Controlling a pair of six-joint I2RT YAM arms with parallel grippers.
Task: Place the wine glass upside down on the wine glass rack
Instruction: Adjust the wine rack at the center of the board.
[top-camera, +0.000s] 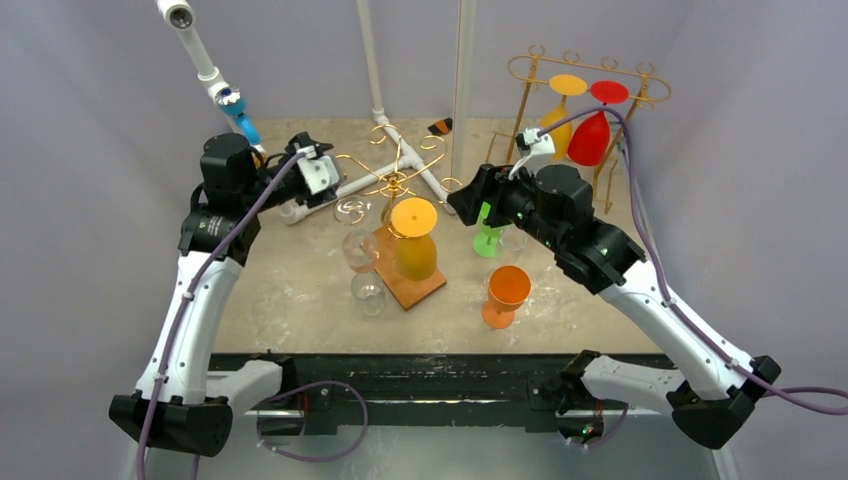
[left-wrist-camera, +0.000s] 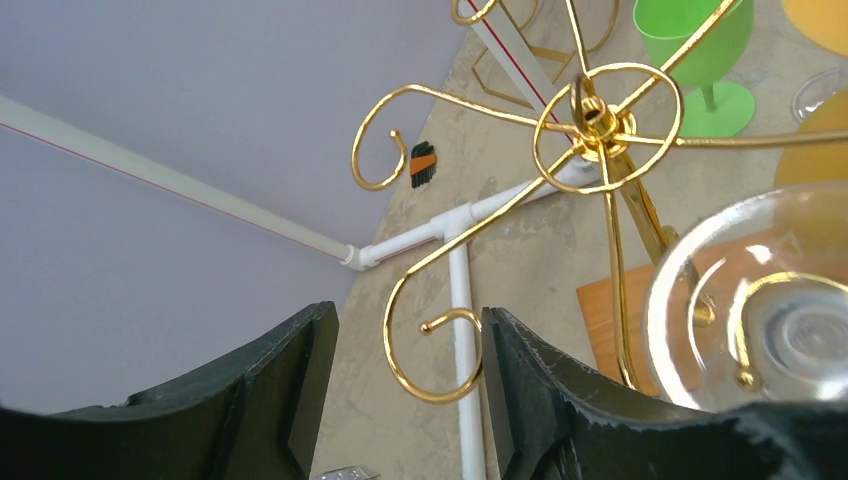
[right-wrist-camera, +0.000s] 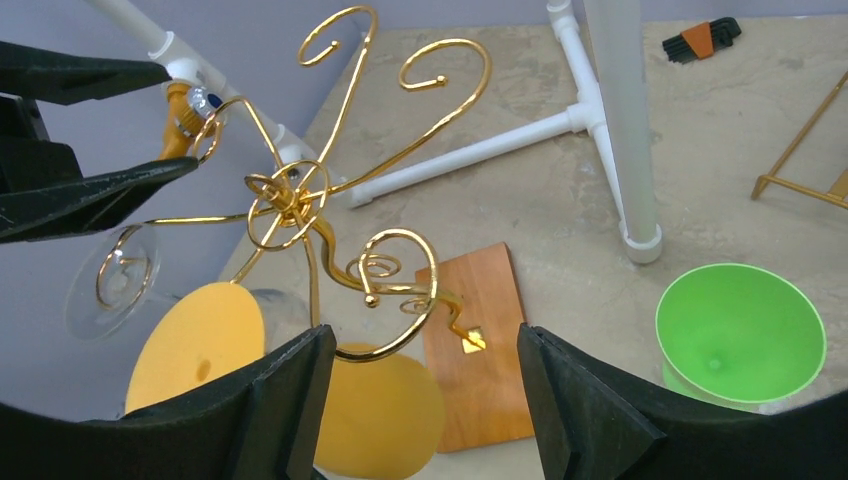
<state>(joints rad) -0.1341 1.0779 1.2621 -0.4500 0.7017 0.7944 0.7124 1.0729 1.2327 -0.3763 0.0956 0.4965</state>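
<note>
Left claw (left-wrist-camera: 407, 330) open, glass (left-wrist-camera: 790, 330) on rack (left-wrist-camera: 598, 118)

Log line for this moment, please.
left gripper: jaws open, empty | right gripper: jaws open, empty | clear wine glass: hanging upside down on gold rack

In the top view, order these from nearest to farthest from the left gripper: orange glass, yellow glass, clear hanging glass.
From the left gripper:
1. Clear hanging glass, just to its right and nearer the arm bases.
2. Yellow glass, further right, mid-scene.
3. Orange glass, upright, front right.
</note>
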